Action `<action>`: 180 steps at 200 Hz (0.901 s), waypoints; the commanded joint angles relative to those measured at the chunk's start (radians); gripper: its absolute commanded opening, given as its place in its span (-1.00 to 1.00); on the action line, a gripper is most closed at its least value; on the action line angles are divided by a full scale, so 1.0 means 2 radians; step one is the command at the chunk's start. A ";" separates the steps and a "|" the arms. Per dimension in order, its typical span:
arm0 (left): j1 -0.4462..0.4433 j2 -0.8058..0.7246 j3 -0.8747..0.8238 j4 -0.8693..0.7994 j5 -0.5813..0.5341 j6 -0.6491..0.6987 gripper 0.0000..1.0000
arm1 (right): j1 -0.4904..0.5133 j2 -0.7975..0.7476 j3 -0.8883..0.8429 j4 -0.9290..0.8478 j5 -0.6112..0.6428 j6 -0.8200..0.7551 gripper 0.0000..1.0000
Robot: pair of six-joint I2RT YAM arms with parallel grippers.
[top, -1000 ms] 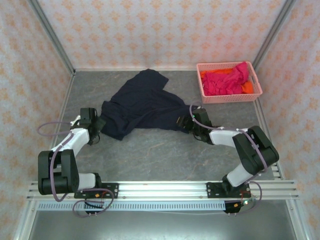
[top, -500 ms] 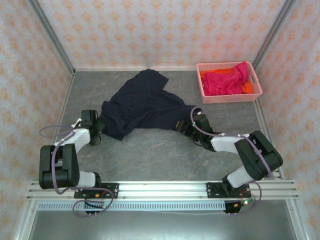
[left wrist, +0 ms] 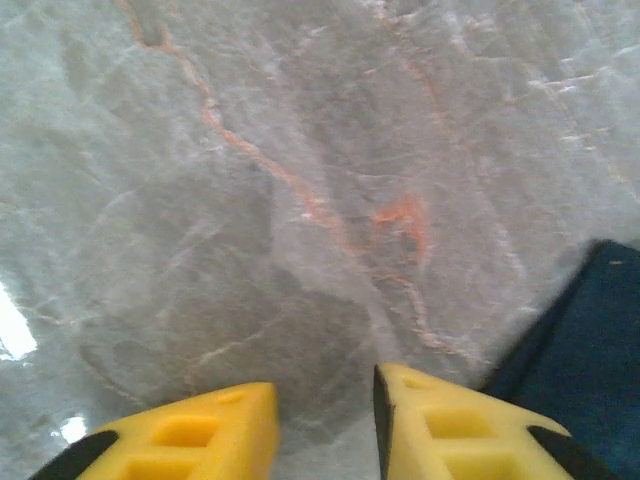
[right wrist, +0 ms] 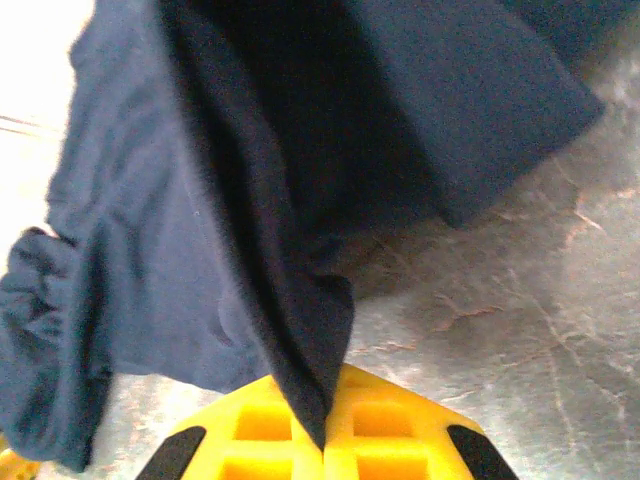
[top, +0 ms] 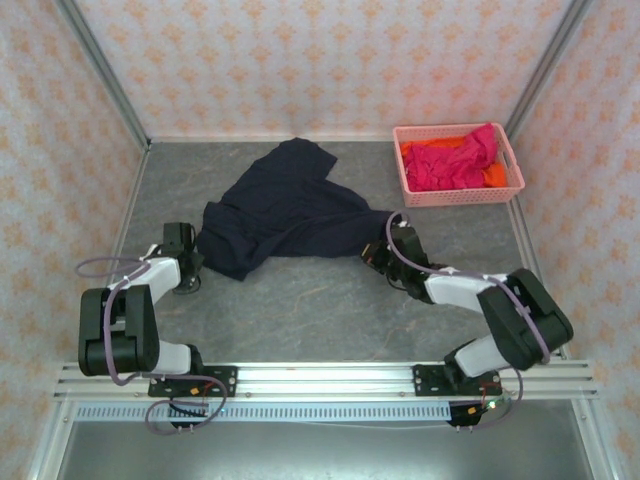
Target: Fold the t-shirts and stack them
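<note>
The dark navy t-shirt (top: 285,205) lies crumpled across the middle of the table. My right gripper (top: 378,255) sits low at its right end. In the right wrist view this gripper (right wrist: 325,420) is shut on a fold of the navy cloth (right wrist: 250,180), which rises from between the yellow fingers. My left gripper (top: 190,265) is at the shirt's left edge. In the left wrist view it (left wrist: 325,400) stands open over bare table, and the navy cloth (left wrist: 590,340) lies just outside its right finger (left wrist: 450,420). The magenta-red t-shirt (top: 455,160) and the orange t-shirt (top: 430,148) are bunched in the basket.
The pink lattice basket (top: 458,192) stands at the back right by the wall. Patterned walls close in the grey marble table (top: 300,310) on three sides. An aluminium rail (top: 320,380) with both arm bases runs along the near edge.
My right gripper has shut on the navy cloth. My left gripper has narrowed and slid a little toward the table's near edge.
</note>
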 commanded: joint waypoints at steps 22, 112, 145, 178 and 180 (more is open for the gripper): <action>-0.005 -0.022 -0.011 0.073 0.057 -0.017 0.28 | -0.006 -0.032 0.021 -0.041 0.017 -0.009 -1.00; -0.012 0.068 -0.001 0.129 0.091 -0.036 -0.15 | -0.009 -0.042 0.016 -0.044 0.017 -0.010 -1.00; -0.012 0.029 -0.007 0.107 0.062 -0.036 -1.00 | -0.013 -0.071 0.018 -0.063 0.021 -0.011 -1.00; -0.012 -0.039 0.015 0.070 0.038 -0.008 -1.00 | -0.016 -0.111 0.040 -0.100 0.023 -0.031 -1.00; -0.012 -0.044 0.018 0.068 0.036 -0.005 -1.00 | -0.016 -0.111 0.044 -0.104 0.024 -0.035 -1.00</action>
